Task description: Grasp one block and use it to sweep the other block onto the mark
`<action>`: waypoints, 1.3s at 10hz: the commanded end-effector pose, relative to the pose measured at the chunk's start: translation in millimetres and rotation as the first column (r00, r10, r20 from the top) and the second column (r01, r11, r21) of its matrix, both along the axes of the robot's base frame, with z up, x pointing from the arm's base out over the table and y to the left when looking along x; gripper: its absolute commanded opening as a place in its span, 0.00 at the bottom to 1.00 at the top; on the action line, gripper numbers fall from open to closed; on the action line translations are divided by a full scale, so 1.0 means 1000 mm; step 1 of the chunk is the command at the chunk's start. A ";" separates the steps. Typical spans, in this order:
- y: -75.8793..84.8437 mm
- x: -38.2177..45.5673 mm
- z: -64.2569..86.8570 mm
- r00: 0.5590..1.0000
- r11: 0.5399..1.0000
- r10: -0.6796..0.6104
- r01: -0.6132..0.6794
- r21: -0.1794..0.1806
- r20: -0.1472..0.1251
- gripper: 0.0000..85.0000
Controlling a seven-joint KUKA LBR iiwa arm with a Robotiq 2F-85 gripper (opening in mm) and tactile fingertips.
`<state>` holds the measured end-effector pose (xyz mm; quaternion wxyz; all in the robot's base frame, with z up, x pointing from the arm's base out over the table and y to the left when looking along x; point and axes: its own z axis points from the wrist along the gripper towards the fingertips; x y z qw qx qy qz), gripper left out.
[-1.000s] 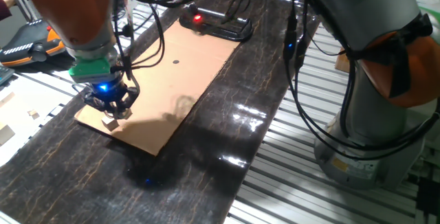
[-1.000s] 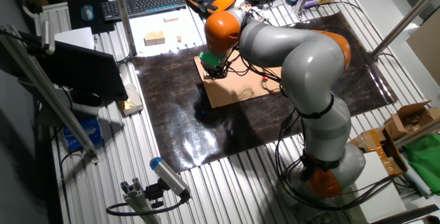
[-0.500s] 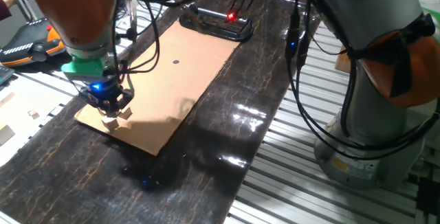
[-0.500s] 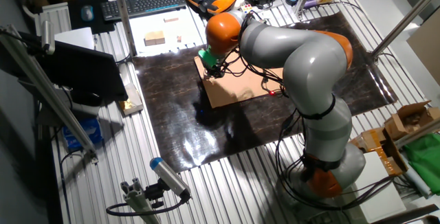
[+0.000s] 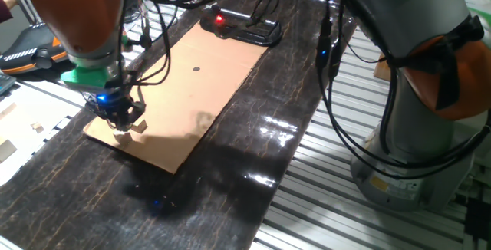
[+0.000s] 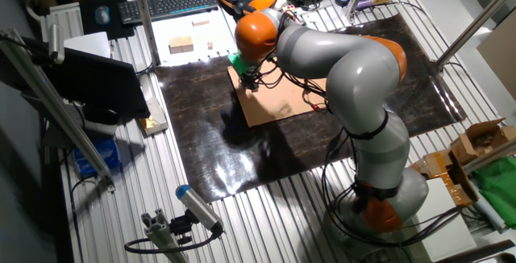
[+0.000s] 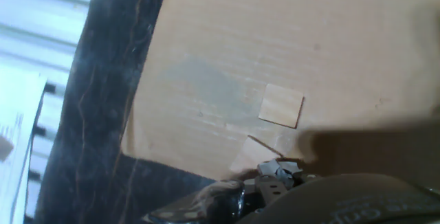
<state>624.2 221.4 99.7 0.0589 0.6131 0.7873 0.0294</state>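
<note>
Grasping looks your step: the gripper [image 5: 116, 117] hovers over two blocks [image 7: 281, 106] near the cardboard's [image 5: 222, 58] corner, jaws shut; open, then close on one, then sweep toward the mark [image 5: 196, 70].

One cardboard sheet [image 5: 207, 74] lies on one dark mat [image 5: 253, 150]. On the cardboard there are two small wooden blocks: one block [image 7: 281, 105] lies free near a corner of the sheet, and a second block [image 7: 254, 155] sits just beside it, partly hidden at the lower edge of the hand view, so its full outline is hard to make out. One mark [image 5: 196, 70], a tiny dark dot, shows toward the far end of the cardboard. One arm [image 6: 339, 61] with one gripper [image 5: 116, 116] stands over the blocks' corner.
</note>
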 end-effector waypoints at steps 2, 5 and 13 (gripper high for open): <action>0.000 0.0020 -0.004 0.888 0.888 -0.461 0.461 0.008 0.001 0.31; 0.001 0.0056 -0.006 0.850 0.850 -0.526 0.526 0.018 -0.009 0.88; -0.003 0.0163 -0.031 0.716 0.715 -0.699 0.698 0.033 -0.006 0.96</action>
